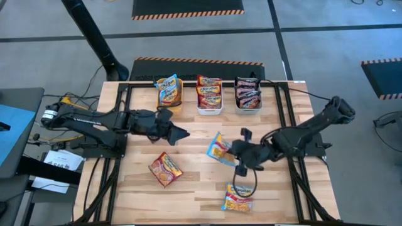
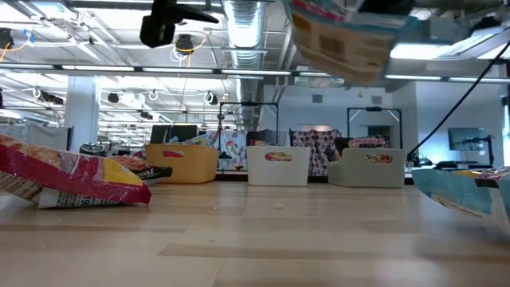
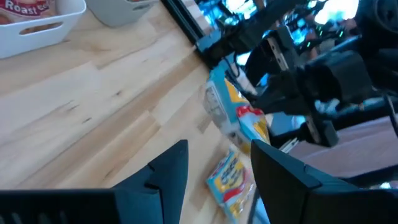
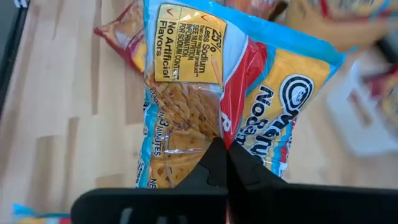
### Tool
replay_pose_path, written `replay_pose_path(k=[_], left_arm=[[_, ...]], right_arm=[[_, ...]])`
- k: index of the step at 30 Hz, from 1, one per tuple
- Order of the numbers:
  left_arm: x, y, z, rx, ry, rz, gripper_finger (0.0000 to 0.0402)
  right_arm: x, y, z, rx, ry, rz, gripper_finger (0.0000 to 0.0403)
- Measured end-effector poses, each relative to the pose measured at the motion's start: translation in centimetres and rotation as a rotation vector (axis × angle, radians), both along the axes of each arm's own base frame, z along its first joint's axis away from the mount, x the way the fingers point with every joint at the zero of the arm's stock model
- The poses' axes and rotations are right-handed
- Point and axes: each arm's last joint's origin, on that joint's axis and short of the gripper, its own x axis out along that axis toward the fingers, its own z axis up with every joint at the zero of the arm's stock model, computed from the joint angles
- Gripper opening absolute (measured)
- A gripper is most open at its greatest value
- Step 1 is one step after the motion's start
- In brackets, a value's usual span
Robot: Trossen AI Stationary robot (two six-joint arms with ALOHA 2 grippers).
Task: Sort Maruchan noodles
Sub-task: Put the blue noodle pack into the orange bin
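My right gripper point(image 1: 237, 152) is shut on a yellow-and-blue noodle packet point(image 1: 218, 147) held above the table's middle; it shows high up in the low view point(image 2: 344, 40). My left gripper point(image 1: 181, 134) is open and empty, left of the held packet, in front of the bins. A red-orange packet point(image 1: 165, 169) lies flat on the table at the near left. Another yellow-and-blue packet point(image 1: 237, 199) lies flat near the front edge. The orange bin point(image 1: 170, 103), white bin point(image 1: 209, 110) and grey bin point(image 1: 249, 110) at the far edge each hold packets. My right gripper pinches the packet between its two shut fingers point(image 4: 219, 163) at the middle of the packet's near edge point(image 4: 214, 134). The fingers come from the table's right, slanting down. The packet sticks out beyond the fingertips toward the left, tilted and lifted clear of the table.
A black frame rail point(image 1: 125, 113) runs along the table's sides and back. Bare wood lies between the bins and the loose packets. Cables point(image 1: 242, 188) trail from the right arm over the near packet.
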Motion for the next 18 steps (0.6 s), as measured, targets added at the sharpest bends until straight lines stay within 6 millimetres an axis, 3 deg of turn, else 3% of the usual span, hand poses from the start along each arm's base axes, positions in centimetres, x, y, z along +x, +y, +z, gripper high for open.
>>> replay_pose_path(k=[10, 18], left_arm=[[0.3, 1.1, 0.7, -0.104, -0.089, 0.074, 0.0161], [0.4, 1.4, 1.3, -0.111, -0.148, 0.057, 0.0161]], right_arm=[[2.2, -2.6, 3.2, -0.267, -0.081, 0.156, 0.0004], [2.9, -4.4, 4.0, -0.329, -0.093, 0.142, 0.0005]])
